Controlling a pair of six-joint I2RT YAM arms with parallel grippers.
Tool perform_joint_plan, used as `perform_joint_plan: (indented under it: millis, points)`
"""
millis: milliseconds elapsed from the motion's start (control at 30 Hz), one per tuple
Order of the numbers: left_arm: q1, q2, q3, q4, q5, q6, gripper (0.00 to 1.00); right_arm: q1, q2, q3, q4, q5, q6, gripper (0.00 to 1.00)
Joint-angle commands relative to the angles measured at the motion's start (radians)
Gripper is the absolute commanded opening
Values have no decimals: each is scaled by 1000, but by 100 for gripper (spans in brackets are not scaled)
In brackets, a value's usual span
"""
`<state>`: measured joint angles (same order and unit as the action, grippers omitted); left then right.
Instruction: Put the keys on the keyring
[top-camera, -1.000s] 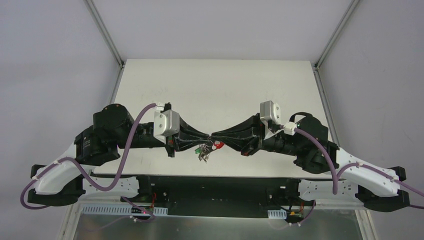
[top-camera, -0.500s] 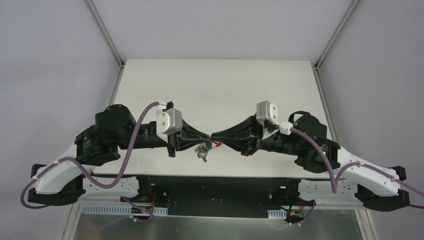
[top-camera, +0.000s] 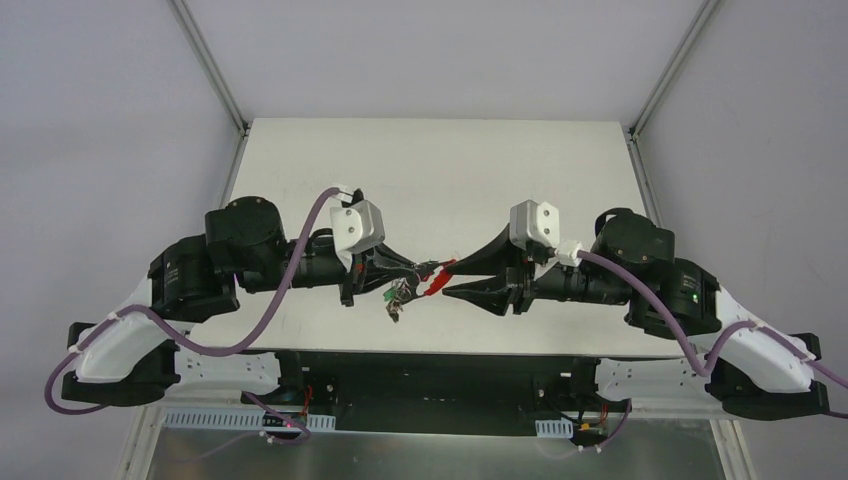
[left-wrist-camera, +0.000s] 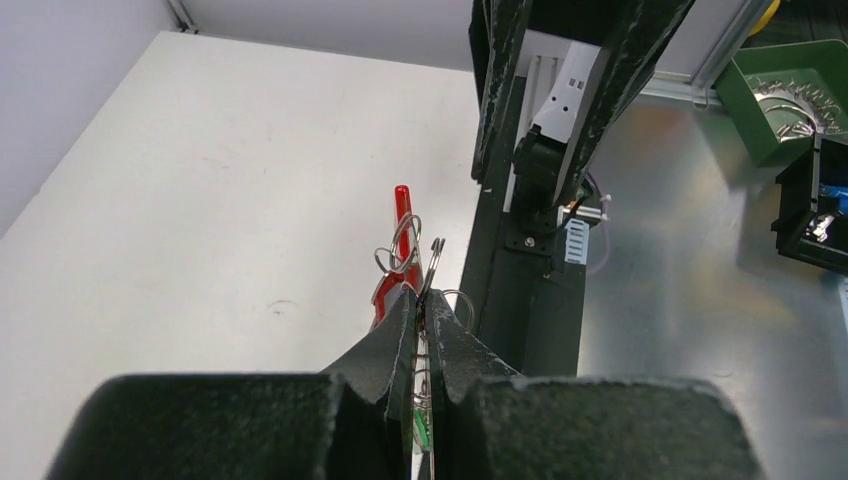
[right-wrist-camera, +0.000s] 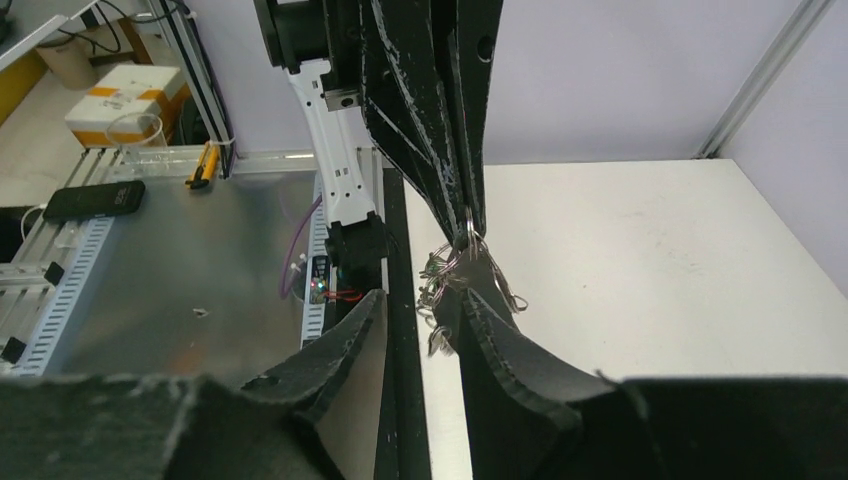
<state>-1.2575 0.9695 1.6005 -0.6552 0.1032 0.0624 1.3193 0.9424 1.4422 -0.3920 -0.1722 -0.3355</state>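
The keyring (top-camera: 430, 279) hangs above the table's near edge, its red curved clip (left-wrist-camera: 402, 235) sticking out past my left gripper (top-camera: 424, 270). That gripper (left-wrist-camera: 421, 293) is shut on the chain of small silver rings (right-wrist-camera: 462, 265). A small dangling bunch with a green bit (top-camera: 397, 296) hangs below it; the keys are too small to tell apart. My right gripper (top-camera: 450, 279) faces it from the right, open, its fingertips just short of the red clip and nothing between them. In the right wrist view the right gripper (right-wrist-camera: 420, 297) sits just below the rings.
The white table (top-camera: 430, 180) stretches back behind both arms. Below its near edge is a metal shelf with a green bin (left-wrist-camera: 790, 90) and a black bin (left-wrist-camera: 815, 200). A phone (right-wrist-camera: 95, 200), a box (right-wrist-camera: 125, 95) and a clear cup (right-wrist-camera: 135, 130) sit to one side.
My right gripper has opened, let go of the bunch and drawn back a little to the right. The left gripper stays shut on the keyring and has turned.
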Motion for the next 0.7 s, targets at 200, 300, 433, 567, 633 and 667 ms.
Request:
perform_joint_plan:
  millis: [200,300,433,567,633,667]
  points:
    - [-6,65,93,-115,85,-31,0,1,125,228,-285,-53,-104,38]
    - [-6,76,101,-144,103,-35,0,1,170,274,-332,-56,-120,37]
    - [-7,78,105,-169,137,-36,0,0,208,301,-353,-55,-134,36]
    - [-6,81,111,-189,145,-37,0,0,227,308,-356,-63,-128,36]
    - [-6,82,113,-192,151,-36,0,0,232,306,-354,-60,-125,36]
    - [-7,84,114,-194,153,-36,0,0,234,305,-349,-60,-123,37]
